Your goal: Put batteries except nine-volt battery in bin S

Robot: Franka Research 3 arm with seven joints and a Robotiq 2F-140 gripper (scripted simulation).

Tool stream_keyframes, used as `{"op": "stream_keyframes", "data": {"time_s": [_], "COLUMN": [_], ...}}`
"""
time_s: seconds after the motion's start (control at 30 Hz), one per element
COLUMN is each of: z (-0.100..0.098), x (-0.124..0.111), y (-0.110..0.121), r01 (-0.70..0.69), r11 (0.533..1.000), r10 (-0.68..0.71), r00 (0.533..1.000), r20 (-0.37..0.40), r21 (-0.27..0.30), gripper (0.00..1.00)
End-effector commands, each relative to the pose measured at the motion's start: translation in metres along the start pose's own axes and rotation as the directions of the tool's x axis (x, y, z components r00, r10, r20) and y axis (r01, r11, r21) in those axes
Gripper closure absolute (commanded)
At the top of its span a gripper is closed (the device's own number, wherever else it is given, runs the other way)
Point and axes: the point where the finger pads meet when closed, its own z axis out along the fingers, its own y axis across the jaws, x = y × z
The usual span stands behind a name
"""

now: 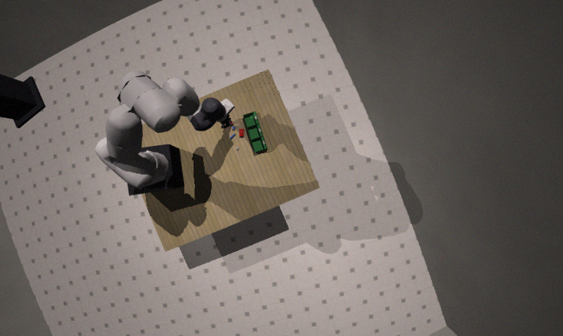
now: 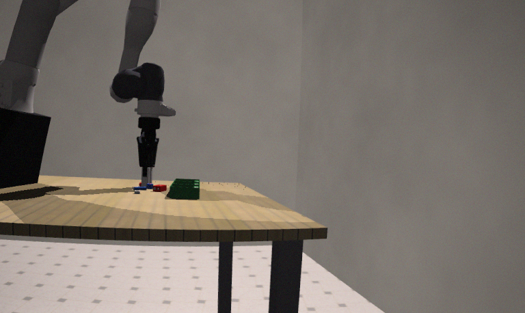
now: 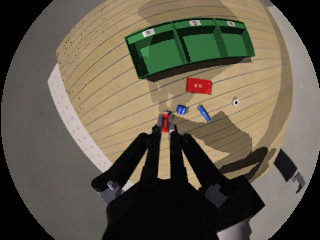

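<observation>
My gripper (image 3: 165, 120) stands upright with its fingertips down at the table, to the left of the bins in the side view (image 2: 146, 178). It is shut on a small red battery (image 3: 166, 120) that shows between the fingertips. A short blue battery (image 3: 180, 110) lies just beyond the fingers and a longer blue battery (image 3: 203, 112) lies to its right. A small round pale cell (image 3: 235, 102) lies further right. A red block-shaped battery (image 3: 199, 86) lies in front of the green row of three bins (image 3: 190, 43). The bin labels are too small to read.
The green bins (image 1: 254, 132) stand near the table's far side, with the red block (image 1: 241, 132) beside them. A patch of small dark specks (image 1: 265, 81) lies at the table corner. The robot base (image 1: 155, 166) stands at the opposite table edge.
</observation>
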Motion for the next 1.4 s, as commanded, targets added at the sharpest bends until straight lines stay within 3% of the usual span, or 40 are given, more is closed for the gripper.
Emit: {"op": "stream_keyframes", "data": {"time_s": [0.0, 0.77, 1.37], "z": [0.001, 0.001, -0.053], "x": [0.000, 0.000, 0.000], "y": [0.000, 0.000, 0.000], "r01": [0.004, 0.004, 0.004], "r11": [1.000, 1.000, 1.000], "r10": [-0.004, -0.004, -0.004], "r00": [1.000, 1.000, 1.000], "r20": [0.000, 0.000, 0.000], "r21": [0.001, 0.001, 0.001], "gripper": [0.95, 0.95, 0.95]}}
